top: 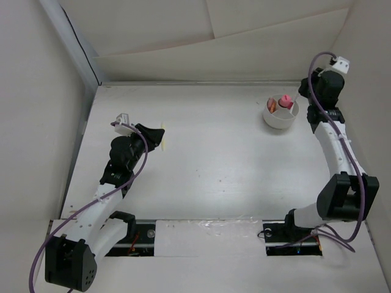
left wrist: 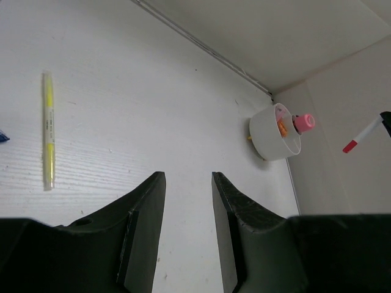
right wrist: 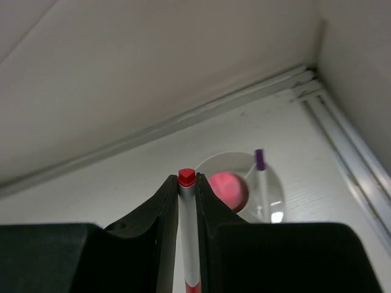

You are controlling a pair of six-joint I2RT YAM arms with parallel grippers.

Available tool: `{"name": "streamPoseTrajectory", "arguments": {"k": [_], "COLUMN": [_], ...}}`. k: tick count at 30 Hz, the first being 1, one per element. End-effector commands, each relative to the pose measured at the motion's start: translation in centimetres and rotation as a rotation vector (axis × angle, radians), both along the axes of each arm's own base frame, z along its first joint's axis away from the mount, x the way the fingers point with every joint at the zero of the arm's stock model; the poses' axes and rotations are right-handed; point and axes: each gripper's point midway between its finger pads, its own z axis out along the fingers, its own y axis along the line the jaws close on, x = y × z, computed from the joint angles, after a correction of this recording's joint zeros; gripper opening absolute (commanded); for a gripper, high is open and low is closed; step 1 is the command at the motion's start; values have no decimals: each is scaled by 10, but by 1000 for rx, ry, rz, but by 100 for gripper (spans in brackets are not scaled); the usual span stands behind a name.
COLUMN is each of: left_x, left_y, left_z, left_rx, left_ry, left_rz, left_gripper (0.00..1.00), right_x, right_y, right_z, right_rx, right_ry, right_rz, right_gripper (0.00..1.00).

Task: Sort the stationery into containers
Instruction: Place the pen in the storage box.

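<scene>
At your far left, a bluish thing [left wrist: 2, 135] barely shows at the edge of the left wrist view, too little of it to tell what it is. Near it the yellow pen [left wrist: 48, 129] lies flat on the table [top: 214, 177], ahead and to the left of the left gripper [left wrist: 188, 201]. That gripper's fingers stand parted with only bare tabletop between them. It holds nothing and touches nothing.

Moving right, the white cup [top: 281, 116] sits near the table's far right corner, with the side wall [top: 369, 91] close on its right. In the cup you can see the pink-capped tube [left wrist: 303, 121] standing up, an orange piece [left wrist: 281, 126] beside it, and a thin pen with a purple tip [right wrist: 259, 160]. Which compartment each is in is not clear.

The right gripper [right wrist: 187, 183] hangs above the cup by that corner. Its fingers are pinched on the white pen with the red tip [right wrist: 189, 244], whose red end pokes just past the fingertips. From the left wrist, that tip is in the air, apart from the cup.
</scene>
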Motion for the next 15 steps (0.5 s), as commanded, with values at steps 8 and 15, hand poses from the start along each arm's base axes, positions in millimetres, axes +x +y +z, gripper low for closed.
{"name": "streamPoseTrajectory", "arguments": {"k": [8, 15], "left_x": [3, 6], "left_y": [-5, -6], "left_z": [33, 29], "left_rx": [-13, -11], "left_ry": [-102, -92], "left_rz": [-28, -28], "left_gripper": [33, 33], "right_x": [22, 56], "right_y": [-108, -116], "right_z": [-2, -26], "right_rx": [-61, -114], "right_ry": [-92, -78], "right_rz": [-450, -444], "right_gripper": [0, 0]}}
